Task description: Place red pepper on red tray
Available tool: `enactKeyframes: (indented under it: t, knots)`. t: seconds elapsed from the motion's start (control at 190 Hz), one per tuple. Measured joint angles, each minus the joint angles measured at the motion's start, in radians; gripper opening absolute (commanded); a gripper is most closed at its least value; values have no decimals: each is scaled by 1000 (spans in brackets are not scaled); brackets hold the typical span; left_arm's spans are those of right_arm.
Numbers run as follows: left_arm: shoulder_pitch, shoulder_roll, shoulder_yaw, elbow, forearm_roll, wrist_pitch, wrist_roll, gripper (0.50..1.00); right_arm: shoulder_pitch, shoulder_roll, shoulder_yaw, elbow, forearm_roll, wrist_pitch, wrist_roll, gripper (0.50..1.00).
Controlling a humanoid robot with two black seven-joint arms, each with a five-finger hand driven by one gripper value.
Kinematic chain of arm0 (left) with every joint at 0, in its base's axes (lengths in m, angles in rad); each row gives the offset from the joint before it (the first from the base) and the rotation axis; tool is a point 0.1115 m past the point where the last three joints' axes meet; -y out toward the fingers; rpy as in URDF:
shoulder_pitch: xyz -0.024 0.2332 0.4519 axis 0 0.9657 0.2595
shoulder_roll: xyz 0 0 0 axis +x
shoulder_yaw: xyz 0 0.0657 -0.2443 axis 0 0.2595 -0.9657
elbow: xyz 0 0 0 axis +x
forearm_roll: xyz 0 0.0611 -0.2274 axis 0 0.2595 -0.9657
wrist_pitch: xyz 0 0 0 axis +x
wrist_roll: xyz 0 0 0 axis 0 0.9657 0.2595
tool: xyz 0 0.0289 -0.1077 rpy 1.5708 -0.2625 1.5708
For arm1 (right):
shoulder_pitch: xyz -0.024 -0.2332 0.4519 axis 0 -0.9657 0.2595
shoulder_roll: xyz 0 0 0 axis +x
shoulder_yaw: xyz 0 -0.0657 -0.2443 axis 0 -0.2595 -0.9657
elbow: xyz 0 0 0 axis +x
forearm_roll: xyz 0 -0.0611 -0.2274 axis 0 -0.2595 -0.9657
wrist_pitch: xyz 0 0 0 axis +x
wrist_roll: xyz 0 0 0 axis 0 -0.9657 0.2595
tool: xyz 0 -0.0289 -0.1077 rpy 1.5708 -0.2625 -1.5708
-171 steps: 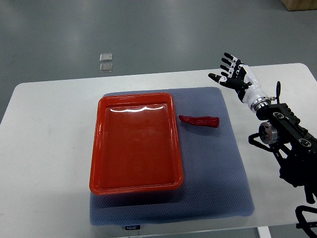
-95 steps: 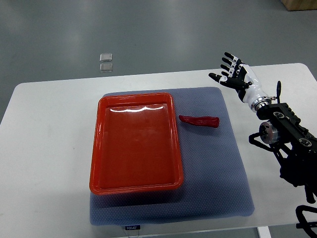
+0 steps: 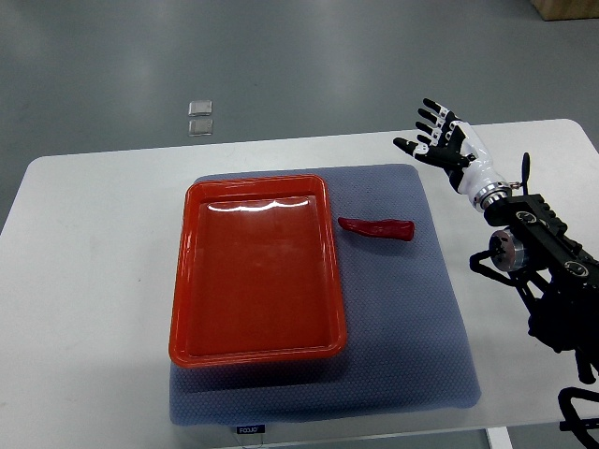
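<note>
A dark red pepper (image 3: 377, 228) lies on the blue-grey mat (image 3: 412, 318), just right of the red tray (image 3: 192, 281), which holds nothing. My right hand (image 3: 434, 136) is raised above the table's far right part, up and to the right of the pepper and apart from it. Its fingers are spread and hold nothing. The right arm (image 3: 543, 271) runs down along the picture's right edge. No left arm shows.
The mat lies on a white table (image 3: 84, 281) with bare surface at left and far right. Two small clear squares (image 3: 199, 116) lie on the grey floor beyond the table's far edge.
</note>
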Motion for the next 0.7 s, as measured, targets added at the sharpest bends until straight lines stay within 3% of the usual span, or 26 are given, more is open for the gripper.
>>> enactKeyframes:
  t: [0.699]
  knots:
    - [0, 0, 0, 1, 1, 0, 0, 1000, 16, -11, -2, 2, -1, -4, -3, 930]
